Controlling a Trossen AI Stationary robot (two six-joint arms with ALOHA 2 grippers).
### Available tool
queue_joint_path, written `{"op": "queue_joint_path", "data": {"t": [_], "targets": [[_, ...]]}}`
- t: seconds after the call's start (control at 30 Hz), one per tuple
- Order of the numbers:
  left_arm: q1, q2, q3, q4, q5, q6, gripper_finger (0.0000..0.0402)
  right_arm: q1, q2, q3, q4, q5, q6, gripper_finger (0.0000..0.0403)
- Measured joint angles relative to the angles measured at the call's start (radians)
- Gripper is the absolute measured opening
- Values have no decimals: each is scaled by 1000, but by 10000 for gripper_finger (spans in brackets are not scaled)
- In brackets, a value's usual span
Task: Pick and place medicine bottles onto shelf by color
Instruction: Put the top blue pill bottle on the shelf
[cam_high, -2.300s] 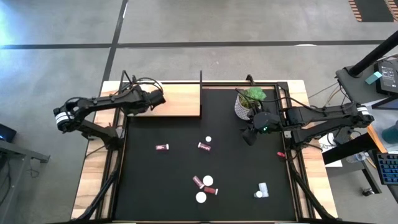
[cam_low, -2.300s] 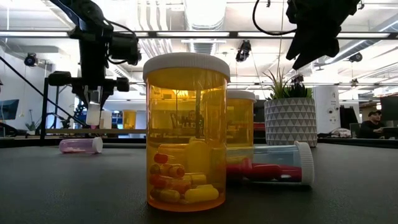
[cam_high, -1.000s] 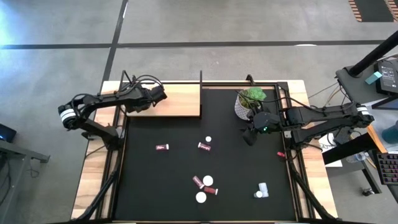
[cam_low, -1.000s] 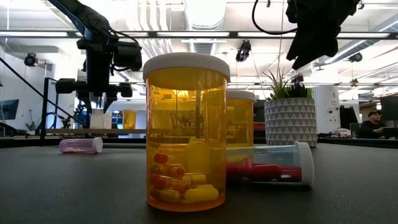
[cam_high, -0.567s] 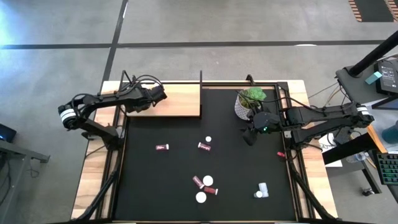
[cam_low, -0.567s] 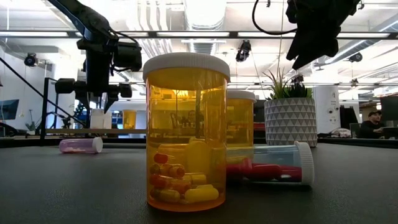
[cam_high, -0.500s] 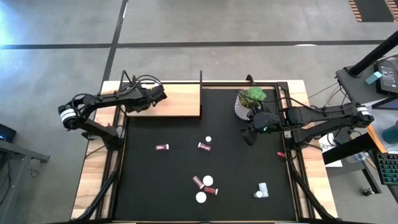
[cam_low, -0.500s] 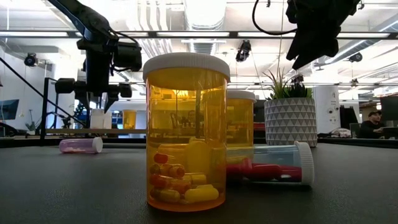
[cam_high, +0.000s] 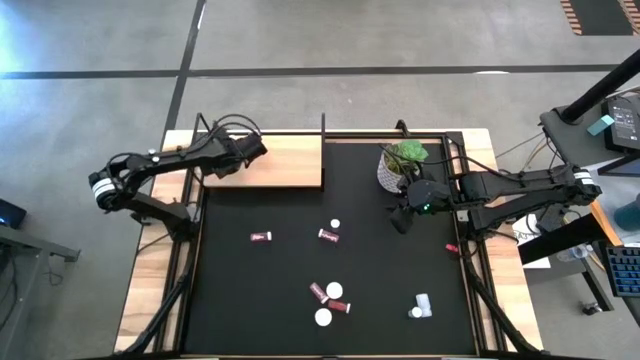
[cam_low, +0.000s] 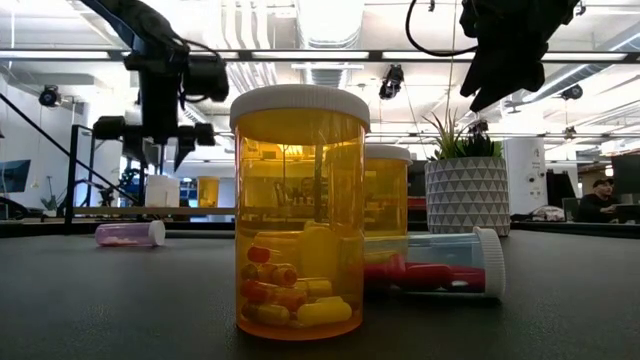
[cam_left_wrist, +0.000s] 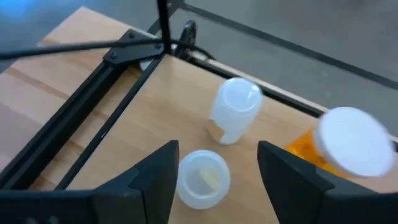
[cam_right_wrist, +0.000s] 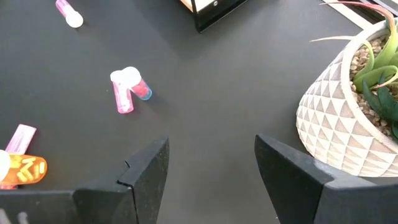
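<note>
Low view puts you nearest a standing amber bottle (cam_low: 300, 212) full of pills, with a clear bottle (cam_low: 437, 263) lying on its side just behind it and a pale pink one (cam_low: 131, 233) lying off to the left. In the high view you can count the rest on the black mat (cam_high: 240, 300): a cluster of dark red and white-capped bottles (cam_high: 328, 297) near the front, a white one (cam_high: 420, 305) to the right, two dark red ones (cam_high: 329, 236) around the middle. They look unsorted, so most of the job seems to lie ahead.

Farther back on the right, your right gripper (cam_high: 404, 214) hangs over the mat beside the potted plant (cam_high: 398, 163), fingers (cam_right_wrist: 144, 180) spread wide and holding nothing; it appears to be waiting.

At the far left, your left gripper (cam_left_wrist: 214, 183) sits above the wooden shelf (cam_high: 290, 162) with its fingers apart. Straight below it stands a white-capped bottle (cam_left_wrist: 202, 179), free of the fingers, close to another white bottle (cam_left_wrist: 232, 111). An amber bottle (cam_left_wrist: 342, 142) stands apart from them, which fits grouping by colour.
</note>
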Motion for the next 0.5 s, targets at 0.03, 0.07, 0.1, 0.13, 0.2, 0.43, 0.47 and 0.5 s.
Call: {"op": "queue_joint_path", "data": {"t": [0.03,0.07,0.1,0.13,0.2,0.43,0.47,0.5], "targets": [[0,-11,8,0,1,17,202,0,0,0,0,0,0,228],[0,-24,18,1,1,34,202,0,0,0,0,0,0,228],[0,-37,27,2,4,53,202,0,0,0,0,0,0,228],[0,-51,34,2,19,68,202,0,0,0,0,0,0,228],[-1,-72,52,3,54,113,202,0,0,0,1,0,0,228],[-21,-154,88,77,243,276,202,0,0,0,67,0,-2,228],[-30,-168,85,115,277,298,202,0,0,0,82,0,-3,228],[-43,-184,81,154,309,323,202,0,0,0,95,0,-3,228]]}}
